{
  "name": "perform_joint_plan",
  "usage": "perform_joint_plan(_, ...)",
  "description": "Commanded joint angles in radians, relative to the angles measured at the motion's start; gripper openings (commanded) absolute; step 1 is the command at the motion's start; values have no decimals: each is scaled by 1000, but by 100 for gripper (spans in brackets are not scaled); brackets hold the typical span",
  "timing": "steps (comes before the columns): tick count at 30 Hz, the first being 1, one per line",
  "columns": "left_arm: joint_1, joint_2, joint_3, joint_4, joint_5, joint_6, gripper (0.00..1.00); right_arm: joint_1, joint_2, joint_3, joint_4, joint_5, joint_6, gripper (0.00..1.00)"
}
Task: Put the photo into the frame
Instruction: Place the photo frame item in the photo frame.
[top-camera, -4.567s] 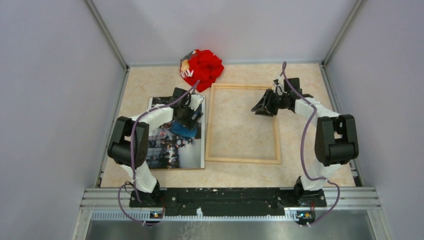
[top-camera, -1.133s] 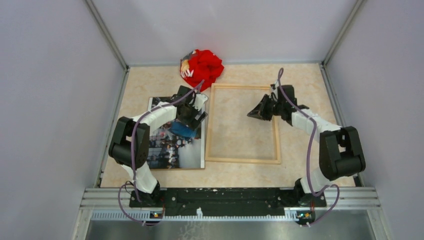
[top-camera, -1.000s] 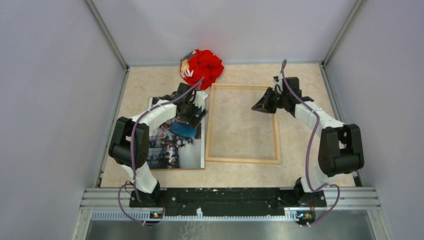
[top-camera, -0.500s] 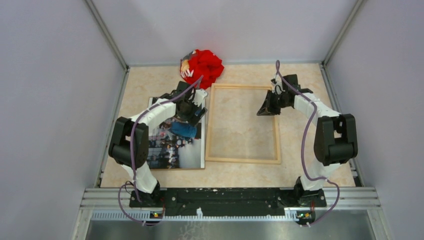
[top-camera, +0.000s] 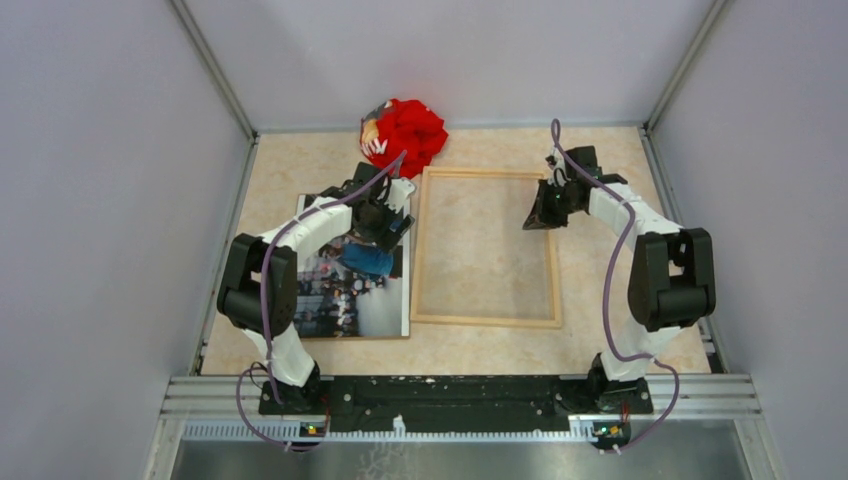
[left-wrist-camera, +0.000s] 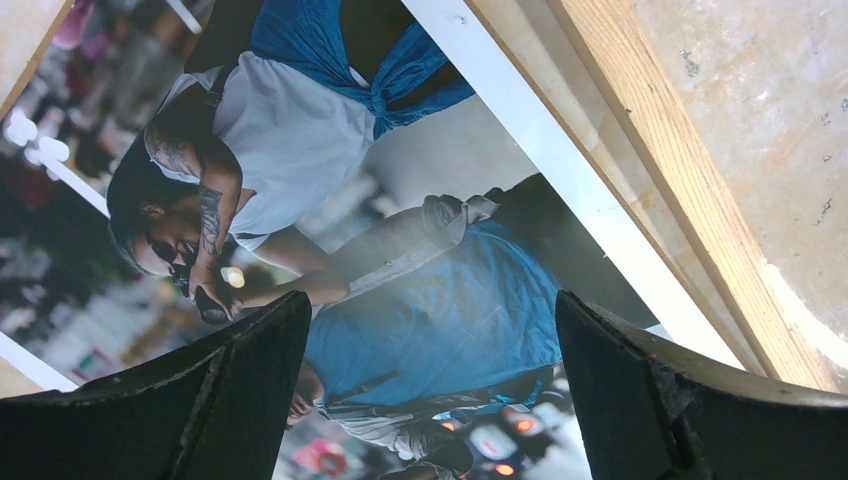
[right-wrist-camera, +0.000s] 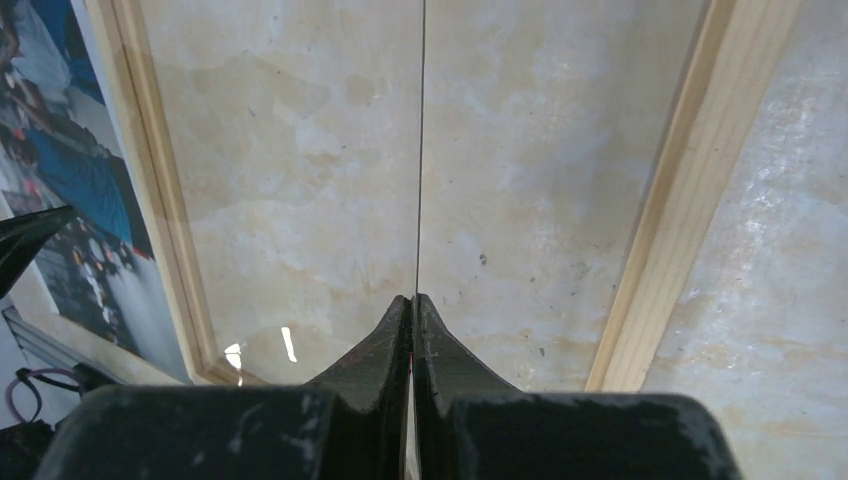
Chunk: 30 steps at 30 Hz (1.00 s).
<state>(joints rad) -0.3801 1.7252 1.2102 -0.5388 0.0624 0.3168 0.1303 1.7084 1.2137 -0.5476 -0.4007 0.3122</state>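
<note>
The photo (top-camera: 340, 300) lies flat on the table (top-camera: 300, 165), outside the frame (top-camera: 485, 321) and just beside its left rail. The left gripper (left-wrist-camera: 430, 330) hangs low over the photo's far-right part with its fingers spread wide, holding nothing. The right gripper (right-wrist-camera: 413, 300) is over the frame's far-right area, fingers pressed together. A thin straight line runs out from between the tips; cannot tell what it is. A red cloth (top-camera: 405, 138) sits past the frame's far-left corner.

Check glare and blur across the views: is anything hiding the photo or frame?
Left wrist: a pale sheen lies across the photo, but its picture stays readable. Right wrist: two small glints inside the frame, otherwise clear. Top external: evenly lit.
</note>
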Motion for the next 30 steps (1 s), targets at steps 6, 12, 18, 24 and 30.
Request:
perform_joint_plan(6, 3, -13, -3, 21, -10, 3, 98, -15, -42, 47, 31, 74, -11, 0)
perform_joint_plan(12, 3, -16, -12, 29, -16, 6, 98, -18, -49, 43, 63, 44, -6, 0)
perform_joint_plan(18, 3, -4, -18, 37, -10, 2, 98, -18, -123, -15, 147, -35, -4, 0)
perform_joint_plan(24, 2, 23, -11, 46, 52, -31, 98, -17, -188, -68, 231, -113, 29, 0)
perform_joint_plan(30, 0, 36, -18, 91, 160, -66, 94, -20, -165, -59, 254, -147, 69, 0)
